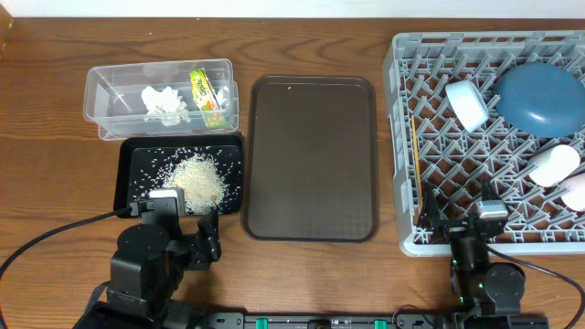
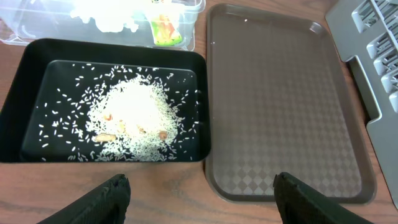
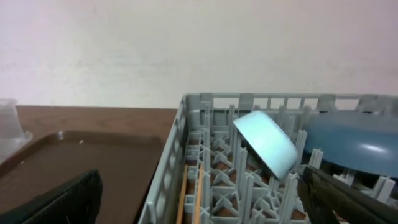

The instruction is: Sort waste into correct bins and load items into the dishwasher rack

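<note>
The rice heap is being cradled in the black tray straight ahead of the nearer left gripper, whose fingers are being held apart and empty, as are those of the right gripper beside the rack.

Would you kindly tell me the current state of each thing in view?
Tub, holds tissue and wrapper.
Black tray, holds rice.
Brown tray, bare.
Rack, loaded.
Bowl, tipped on its side in rack.
Blue bowl, upside down in rack.
White cup, lying in rack.
Pink cup, in rack, cut off by frame edge.
Chopsticks, in rack, along its brown-tray side.
Left gripper, open, holding nothing.
Right gripper, open, holding nothing.
</note>
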You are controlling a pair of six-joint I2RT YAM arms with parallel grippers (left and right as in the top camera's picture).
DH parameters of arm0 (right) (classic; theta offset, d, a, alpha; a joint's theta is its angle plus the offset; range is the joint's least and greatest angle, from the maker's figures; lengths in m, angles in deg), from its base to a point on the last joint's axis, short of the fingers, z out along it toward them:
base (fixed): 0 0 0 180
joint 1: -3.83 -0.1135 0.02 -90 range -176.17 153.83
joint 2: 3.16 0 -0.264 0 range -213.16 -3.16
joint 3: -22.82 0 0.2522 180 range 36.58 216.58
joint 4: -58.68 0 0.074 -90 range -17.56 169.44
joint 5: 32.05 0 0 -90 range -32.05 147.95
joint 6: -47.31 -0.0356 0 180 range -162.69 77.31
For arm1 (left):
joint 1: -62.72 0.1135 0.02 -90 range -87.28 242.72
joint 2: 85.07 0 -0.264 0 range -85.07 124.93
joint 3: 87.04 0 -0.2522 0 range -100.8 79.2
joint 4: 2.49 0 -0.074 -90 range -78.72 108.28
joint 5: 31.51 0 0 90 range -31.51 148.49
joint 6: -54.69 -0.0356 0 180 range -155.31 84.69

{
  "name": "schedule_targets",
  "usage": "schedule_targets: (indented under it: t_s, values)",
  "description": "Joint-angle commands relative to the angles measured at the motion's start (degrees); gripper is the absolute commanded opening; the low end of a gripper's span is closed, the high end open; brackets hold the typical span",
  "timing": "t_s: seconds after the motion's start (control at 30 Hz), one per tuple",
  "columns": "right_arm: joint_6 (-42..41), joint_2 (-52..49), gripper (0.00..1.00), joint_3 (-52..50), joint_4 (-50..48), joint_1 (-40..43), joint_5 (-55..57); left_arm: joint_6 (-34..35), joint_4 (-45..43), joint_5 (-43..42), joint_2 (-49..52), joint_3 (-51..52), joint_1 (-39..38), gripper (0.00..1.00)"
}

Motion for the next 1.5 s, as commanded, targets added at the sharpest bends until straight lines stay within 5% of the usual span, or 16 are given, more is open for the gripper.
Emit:
schedule_targets:
  t_s: [0.0, 1.47]
  values:
    - [3.08, 0.35, 0.99, -0.13, 4.33, -0.57, 0.76, 0.68, 0.00, 0.28, -0.09, 0.11, -0.02, 0.77]
    - [3.04, 0.26, 0.99, -0.11, 5.75, -0.57, 0.55, 0.04, 0.92, 0.55, -0.15, 0.15, 0.00, 0.77]
